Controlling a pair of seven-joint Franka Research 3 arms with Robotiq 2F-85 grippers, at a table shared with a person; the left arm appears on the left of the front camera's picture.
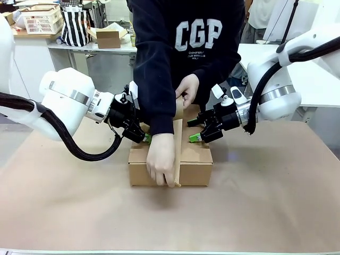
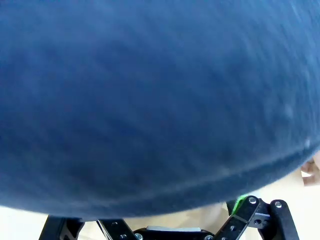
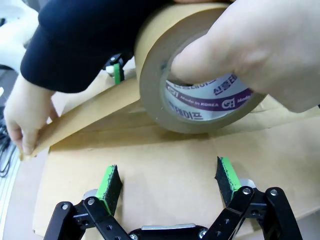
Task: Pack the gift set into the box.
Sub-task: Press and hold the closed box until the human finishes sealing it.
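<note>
The box (image 1: 194, 159) lies on the table's middle with its flaps closed; the gift set is hidden. A person stretches brown tape from a roll (image 3: 200, 75) along the centre seam, one hand (image 1: 161, 159) pressing the strip (image 1: 177, 139) over the front edge, the other hand (image 1: 187, 90) holding the roll. My left gripper (image 1: 141, 136) sits at the box's left top edge against the person's sleeve (image 2: 150, 100); one green-padded finger (image 2: 241, 202) shows and its links stand spread. My right gripper (image 3: 167, 181) is open just above the right flap (image 3: 170, 160), nothing between its pads.
The brown table top (image 1: 265, 202) has free room in front and to both sides of the box. The person's torso (image 1: 196, 42) stands at the far edge. Behind are a small open carton (image 1: 109, 36), a white basket (image 1: 42, 20) and a striped bag (image 1: 74, 25).
</note>
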